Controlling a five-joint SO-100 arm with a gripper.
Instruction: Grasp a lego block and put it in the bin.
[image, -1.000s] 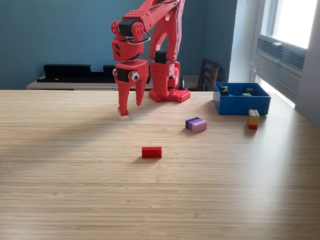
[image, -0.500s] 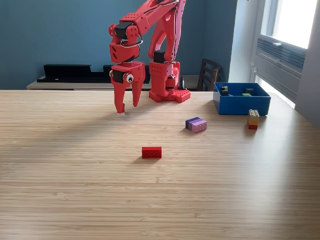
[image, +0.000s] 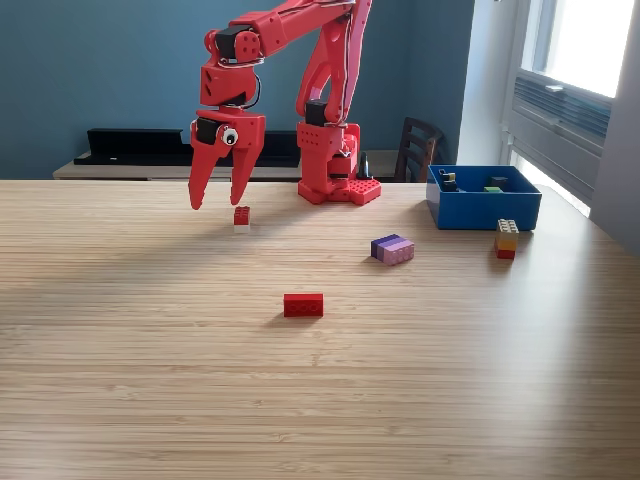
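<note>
I find no readable text, label, brand, number or sign anywhere in the exterior view. My arm's red housings and my gripper (image: 216, 192) carry no legible marking. The blue bin (image: 483, 209) shows plain walls. The blocks on the table (image: 150, 380) bear no print that can be made out at this size.

I am seeing four lego blocks lying on the table (image: 150, 380): a small red-and-white block (image: 241, 217), a red block (image: 303, 305), a purple block (image: 392, 249) and a yellow-and-red block (image: 506, 239). I am also looking at one blue bin (image: 483, 209) holding a few more pieces that I cannot count.
</note>
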